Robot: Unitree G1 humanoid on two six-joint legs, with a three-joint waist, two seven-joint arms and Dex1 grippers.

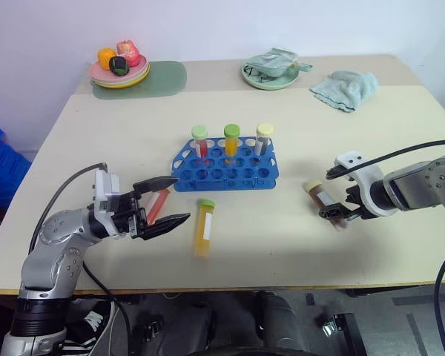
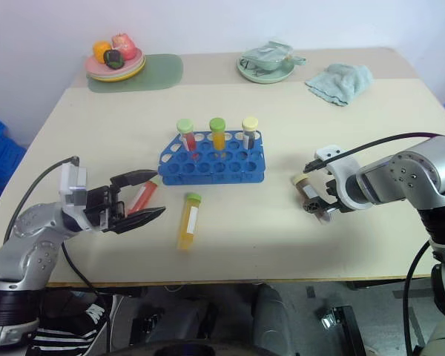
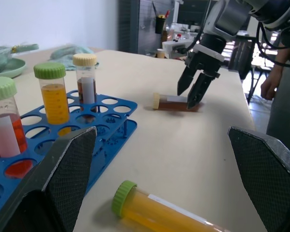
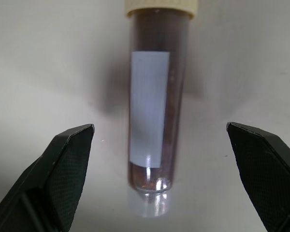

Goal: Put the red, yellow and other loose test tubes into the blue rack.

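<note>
The blue rack (image 1: 222, 172) stands mid-table and holds three upright tubes: red (image 1: 199, 141), orange-yellow (image 1: 231, 139) and a pale-capped greyish one (image 1: 264, 139). A loose yellow tube (image 1: 204, 227) with a green cap lies in front of the rack. To its left a loose red tube (image 1: 158, 205) lies on the table, and my left gripper (image 1: 179, 199) hovers open just over it, pointing right. The dark brownish tube (image 4: 157, 121) with its pale cap lies at the right. My right gripper (image 1: 339, 212) points down at it, open, one finger on each side and neither touching.
A plate of toy food (image 1: 119, 68) on a green mat (image 1: 167, 78) sits at the back left. A green dish with a wrapper (image 1: 271, 72) and a teal cloth (image 1: 346, 87) lie at the back right. A person (image 3: 275, 72) stands beyond the table.
</note>
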